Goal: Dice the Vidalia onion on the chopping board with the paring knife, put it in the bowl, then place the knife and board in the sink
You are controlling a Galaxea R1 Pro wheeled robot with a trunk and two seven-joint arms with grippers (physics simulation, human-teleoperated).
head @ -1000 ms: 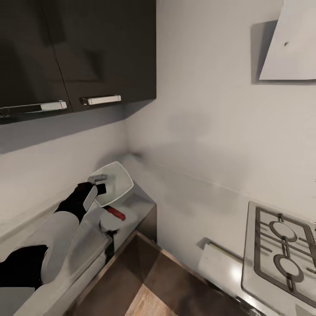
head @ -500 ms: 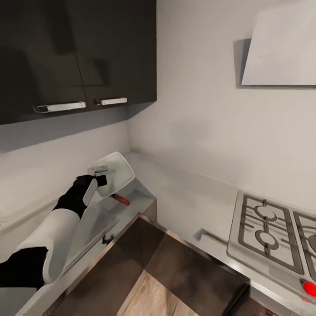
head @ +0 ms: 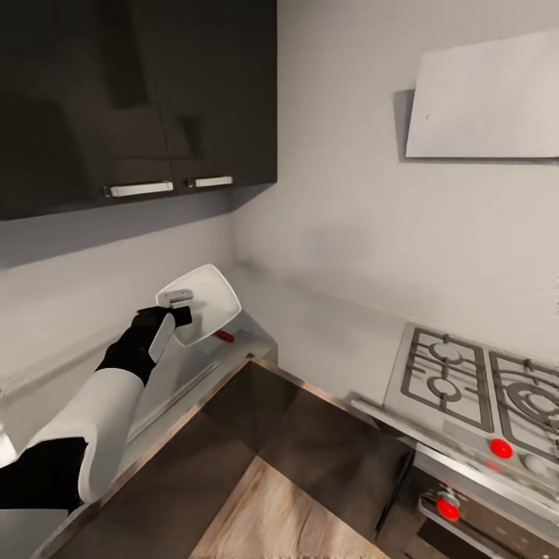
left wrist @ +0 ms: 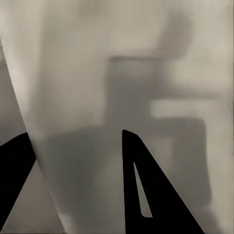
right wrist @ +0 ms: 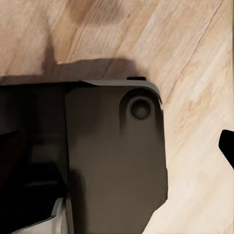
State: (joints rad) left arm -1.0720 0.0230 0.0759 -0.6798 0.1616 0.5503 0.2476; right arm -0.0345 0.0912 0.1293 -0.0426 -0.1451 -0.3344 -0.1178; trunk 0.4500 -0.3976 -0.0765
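Nearest, at the lower left of the head frame: the left arm, reaching up and away, its left hand (head: 177, 304) clamped on the rim of the white bowl (head: 208, 301), held tilted and lifted off the bench (head: 233, 353), seemingly so it can be carried. Just beyond and under the bowl's lower edge, the red handle of the paring knife (head: 224, 336) lying on the bench; farther right, a steel hob (head: 481, 384) against the grey wall. Right hand's grip: cannot tell, with just a dark finger edge (right wrist: 227, 144) over plank floor (right wrist: 195, 58).
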